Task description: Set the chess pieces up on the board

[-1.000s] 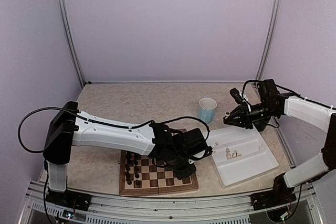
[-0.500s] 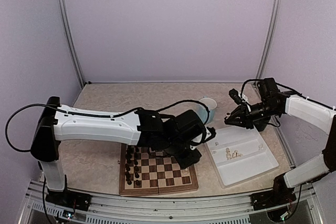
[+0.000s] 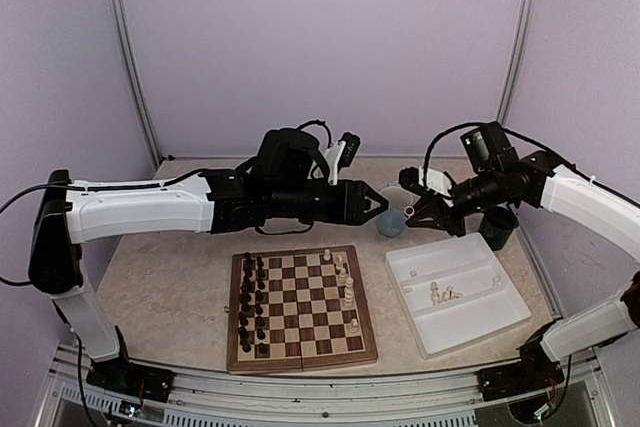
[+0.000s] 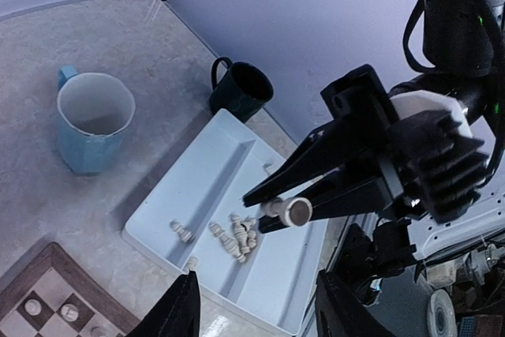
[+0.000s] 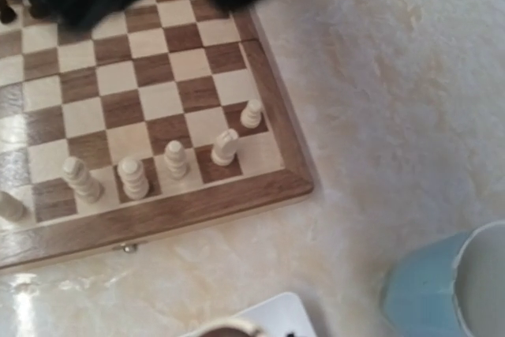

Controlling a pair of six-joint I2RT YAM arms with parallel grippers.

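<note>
Plainly, the right gripper (image 4: 272, 209) was pinched shut on one cream chess piece (image 4: 295, 211), whose round base faced the left wrist camera. It was held in the air near the white tray (image 4: 205, 187). The left gripper (image 4: 259, 290) hung open with nothing between its fingers, close to the blue mug (image 3: 392, 219) and apart from the held piece. Several cream chess pieces (image 5: 175, 159) stood upright in a line on the squares along one edge of the board (image 5: 197, 204), just inside its mid-brown border. Dark pieces (image 3: 250, 307) lined the opposite side. A few loose cream pieces (image 4: 233, 238) lay on their sides in the tray, and a dark mug (image 4: 241, 91) stood just beyond it.
</note>
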